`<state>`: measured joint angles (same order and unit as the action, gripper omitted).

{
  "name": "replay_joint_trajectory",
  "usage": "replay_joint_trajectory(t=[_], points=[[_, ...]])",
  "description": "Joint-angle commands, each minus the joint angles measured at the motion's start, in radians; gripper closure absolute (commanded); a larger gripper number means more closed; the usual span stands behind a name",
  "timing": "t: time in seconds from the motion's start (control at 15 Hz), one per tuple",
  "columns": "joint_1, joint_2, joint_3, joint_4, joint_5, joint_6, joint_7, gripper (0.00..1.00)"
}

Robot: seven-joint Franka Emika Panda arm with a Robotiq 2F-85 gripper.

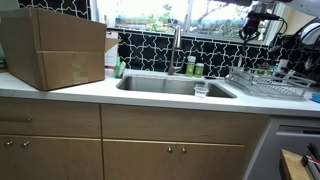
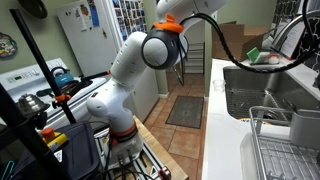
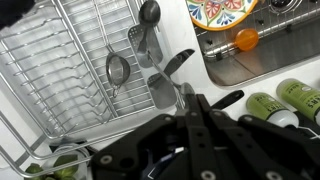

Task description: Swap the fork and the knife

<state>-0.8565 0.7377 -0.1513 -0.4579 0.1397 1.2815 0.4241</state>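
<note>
fork and knife cannot be picked out with certainty; in the wrist view a cluster of utensils (image 3: 152,75) lies at the right edge of the wire dish rack (image 3: 60,60), with a small strainer (image 3: 118,68), a dark spoon (image 3: 150,12), a slotted turner (image 3: 138,38) and some shiny pieces whose kind is too blurred to tell. the rest of the rack looks mostly bare wire, with a clear glass (image 3: 65,160) near its lower corner. beside the rack sit a painted plate (image 3: 222,12), an orange ball (image 3: 246,40) and green bottles (image 3: 268,105). in an exterior view the sink (image 1: 175,85) is set in a pale counter (image 1: 100,92), with a cardboard box (image 1: 55,45) on one side and the rack on the other, close to the counter's end. the gripper (image 3: 194,100) hangs above the rack's edge, just below the utensil cluster in the wrist view; its fingers look pressed together, most likely with a thin shiny utensil between them
</note>
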Motion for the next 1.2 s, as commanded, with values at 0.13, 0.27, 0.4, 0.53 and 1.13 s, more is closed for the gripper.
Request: replay_joint_trajectory(t=[0.13, 0.27, 0.4, 0.53, 1.13], points=[[-0.011, 0.041, 0.019, 0.011, 0.012, -0.036, -0.002, 0.99], [-0.012, 0.053, 0.023, 0.011, 0.015, -0.041, 0.001, 0.99], [-0.012, 0.064, 0.026, 0.012, 0.014, -0.048, 0.003, 0.99], [-0.011, 0.07, 0.027, 0.013, 0.014, -0.057, 0.009, 0.9], [-0.012, 0.03, 0.03, -0.004, 0.016, -0.123, -0.016, 0.11]])
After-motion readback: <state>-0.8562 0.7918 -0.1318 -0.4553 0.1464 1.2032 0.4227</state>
